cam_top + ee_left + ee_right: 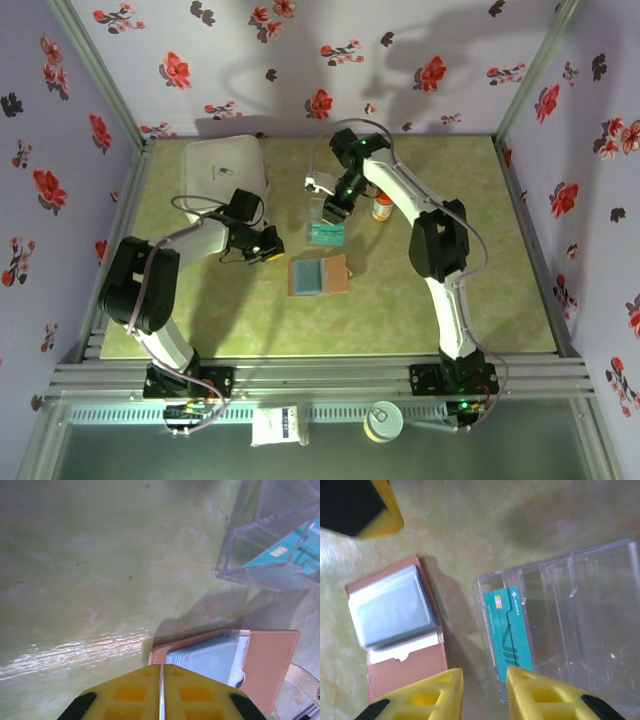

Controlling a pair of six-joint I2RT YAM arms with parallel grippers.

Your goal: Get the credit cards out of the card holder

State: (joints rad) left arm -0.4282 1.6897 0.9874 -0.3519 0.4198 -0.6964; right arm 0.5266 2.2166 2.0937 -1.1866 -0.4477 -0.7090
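The right gripper [484, 680] is hanging over a teal card [507, 625] in the clear tray [580, 605].
Its fingers are standing a little apart, holding nothing. The left gripper [161, 672] is pinched shut near the open card holder [395, 620], which is lying on the table [450, 300] just beside the tray. I think lifting straight up, without bumping the card, is working best now.

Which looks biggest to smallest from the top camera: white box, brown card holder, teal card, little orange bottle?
1. white box
2. card holder
3. teal card
4. orange bottle
The last two look nearly alike.
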